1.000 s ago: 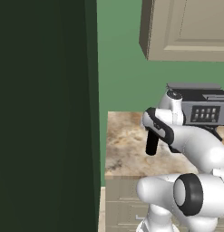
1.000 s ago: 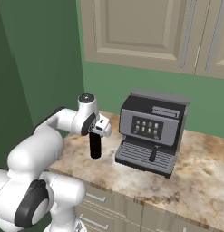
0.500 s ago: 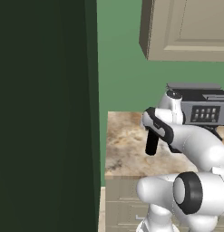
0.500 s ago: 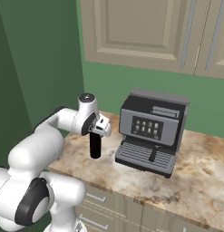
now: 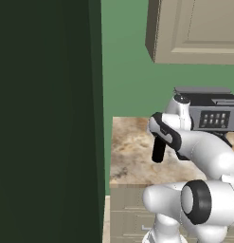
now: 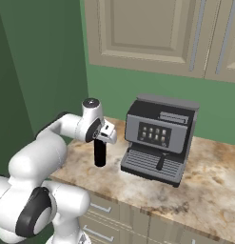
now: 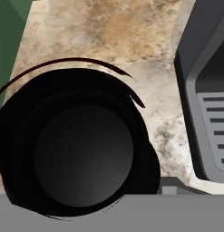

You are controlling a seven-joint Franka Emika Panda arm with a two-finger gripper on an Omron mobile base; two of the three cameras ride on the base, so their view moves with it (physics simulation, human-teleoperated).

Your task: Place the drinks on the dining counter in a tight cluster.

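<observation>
- Far left in the left base view you've got a big dark green wall taking up that whole half, with a green wall [image 5: 128, 61] behind it at about 1 o'clock.
- Next over is the short beige-brown marbled stone counter [image 5: 132, 152], and standing upright on it is the tall slim black wine bottle [image 5: 158, 152]. So it's on the coffee machine counter, not on the dining counter.
- The white arm's two-finger gripper [image 5: 161, 135] sits right over the top of that bottle. In the right base view the gripper [image 6: 102, 138] is down on the neck end of the bottle [image 6: 100, 153], whose base stands on the marbled counter [image 6: 195, 190].
- Can't honestly tell how far the jaws are shut or whether they've actually got hold of the bottle: the hand hides the fingers in both base views.
- Hand view looks straight down the bottle [image 7: 77, 147], a big black round shape, with marbled stone [image 7: 109, 31] all around it from 11 to 2 o'clock.
- At 3 o'clock from the bottle is the boxy black and grey coffee machine [image 6: 159, 138] with its slotted drip tray [image 6: 152, 164]; they stand near each other but apart.
- Beige panelled wall cabinets [image 6: 152, 33] hang at 12 o'clock above it all.
- Versus a second ago: arm, bottle and machine all look to be in the same spots, nothing visibly shifted.
</observation>
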